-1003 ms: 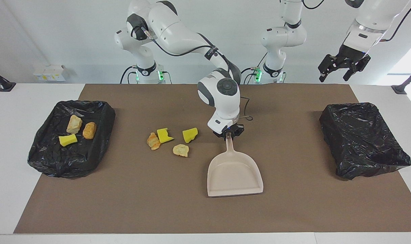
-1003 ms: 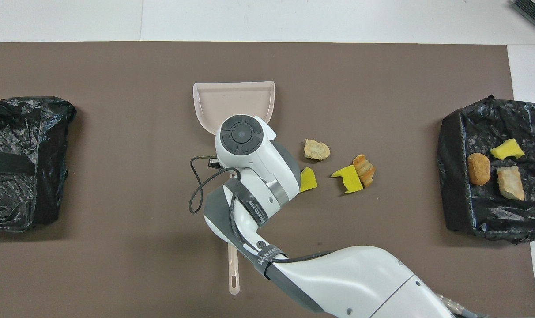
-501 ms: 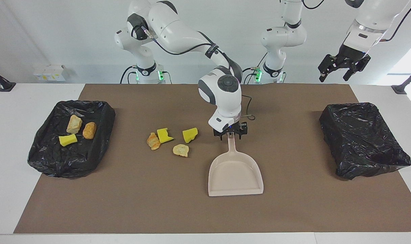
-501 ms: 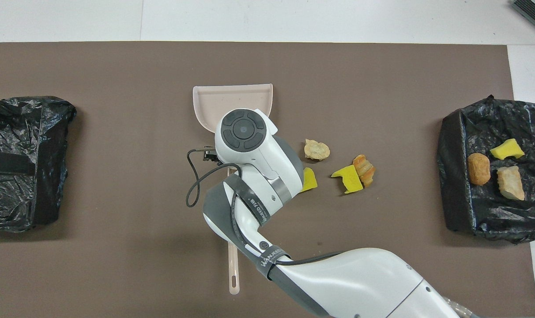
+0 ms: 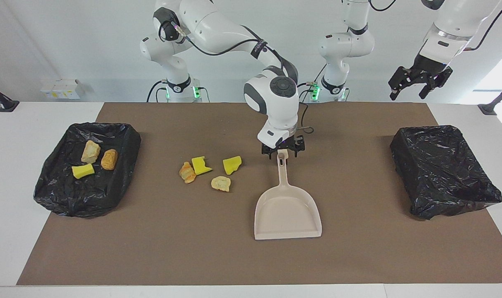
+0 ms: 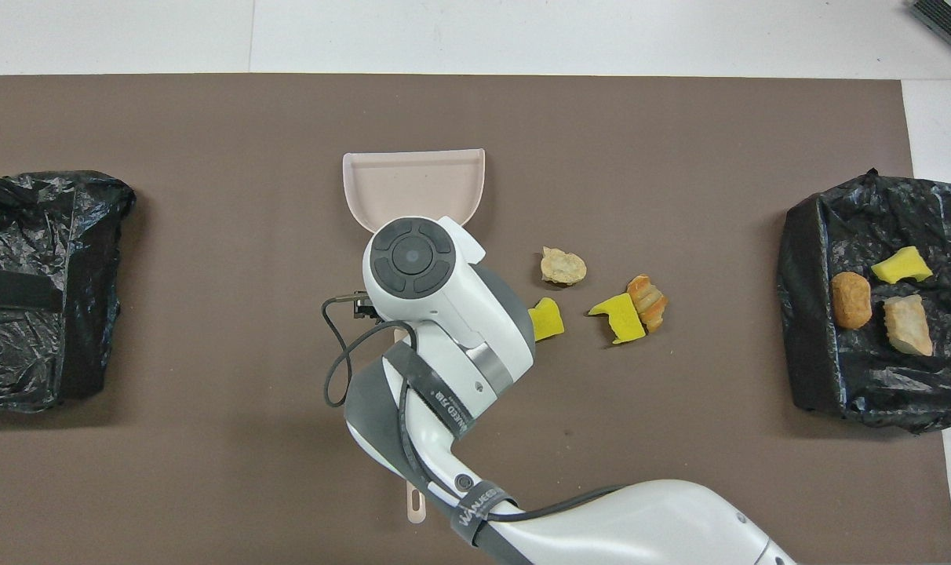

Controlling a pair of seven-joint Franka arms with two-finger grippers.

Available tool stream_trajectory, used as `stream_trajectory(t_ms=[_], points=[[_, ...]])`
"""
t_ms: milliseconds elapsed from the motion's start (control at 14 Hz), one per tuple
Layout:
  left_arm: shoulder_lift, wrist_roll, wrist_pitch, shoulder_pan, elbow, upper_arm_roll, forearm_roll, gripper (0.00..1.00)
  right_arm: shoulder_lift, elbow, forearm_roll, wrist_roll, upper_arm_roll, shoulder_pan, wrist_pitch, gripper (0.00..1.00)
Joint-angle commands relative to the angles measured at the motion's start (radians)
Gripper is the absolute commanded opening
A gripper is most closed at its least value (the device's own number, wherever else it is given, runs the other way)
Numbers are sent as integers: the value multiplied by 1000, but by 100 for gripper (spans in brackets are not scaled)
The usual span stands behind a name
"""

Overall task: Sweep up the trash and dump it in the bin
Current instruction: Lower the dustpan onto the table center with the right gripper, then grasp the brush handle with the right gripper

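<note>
The beige dustpan lies flat on the brown mat, its handle pointing toward the robots; it also shows in the overhead view. My right gripper is open just above the handle's end and holds nothing. Four pieces of trash lie beside the dustpan, toward the right arm's end: a yellow chunk, a tan lump, a yellow chunk and an orange lump. Three more pieces lie in the black-lined bin at the right arm's end. My left gripper waits open, high up.
A second black-lined bin stands at the left arm's end with nothing visible in it. The brown mat covers most of the table. The end of a brush's beige handle shows below the right arm in the overhead view. The right arm hides most of the dustpan's handle in the overhead view.
My right gripper has opened, let go of the dustpan's handle and risen while moving toward the handle's end. The dustpan has settled straight and flat. The left arm has not moved.
</note>
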Motion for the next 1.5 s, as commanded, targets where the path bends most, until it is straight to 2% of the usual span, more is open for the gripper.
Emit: stream_trajectory(t_ms=[0, 358, 645, 716, 1003, 1217, 1289, 1432], points=[[-6, -7, -15, 3, 5, -1, -6, 100, -118, -167, 19, 31, 1, 48, -4, 100], [-6, -7, -15, 3, 5, -1, -6, 100, -234, -371, 21, 182, 2, 127, 50, 100], [-6, -7, -15, 3, 5, -1, -6, 100, -322, -573, 119, 225, 2, 180, 223, 100], [-6, -8, -15, 3, 5, -1, -6, 100, -334, -598, 133, 223, 2, 185, 235, 97], [-6, -7, -15, 3, 5, -1, -6, 100, -342, -613, 136, 222, 2, 186, 234, 68], [-6, -8, -15, 3, 5, -1, -6, 100, -345, -613, 134, 217, 2, 186, 225, 55], [-6, -7, -15, 3, 5, -1, -6, 100, -345, -613, 134, 219, 2, 186, 223, 44], [-6, -8, -15, 3, 5, -1, -6, 100, -345, -612, 134, 220, 2, 185, 222, 6]])
